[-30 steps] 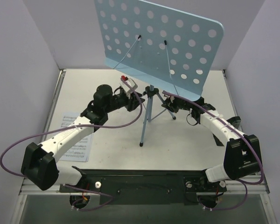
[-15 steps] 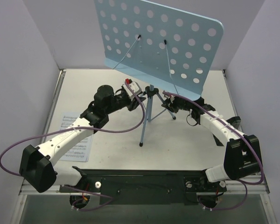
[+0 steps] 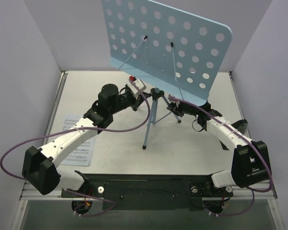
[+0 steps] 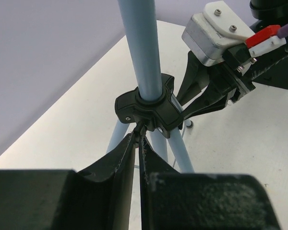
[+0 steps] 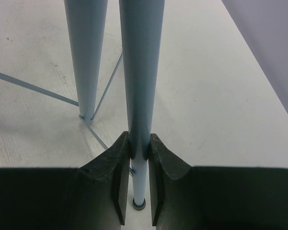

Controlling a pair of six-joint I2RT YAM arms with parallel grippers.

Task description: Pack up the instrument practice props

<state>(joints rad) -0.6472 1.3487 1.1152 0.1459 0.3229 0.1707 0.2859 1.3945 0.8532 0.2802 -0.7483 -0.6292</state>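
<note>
Light-blue music stand (image 3: 165, 43): upright on worktop (image 3: 192, 148), top cut off.
Sheet-music pages (image 3: 68, 125): left arm (image 3: 69, 139) hides part from you.
Right gripper (image 5: 139, 143): jaws clamp a tripod leg (image 5: 140, 72).
Left gripper (image 4: 137, 136): jaws nearly together under hub (image 4: 151, 105).
Walls (image 3: 29, 48): lilac.

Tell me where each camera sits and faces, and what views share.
Top: above and behind, looking down on table, music stand, sheet music; left arm, right arm show.
Left wrist: on left arm, faces stand's hub; left claw below, right claw beyond.
Right wrist: on right arm, looks down the leg its claw grips.
All share the stand.
</note>
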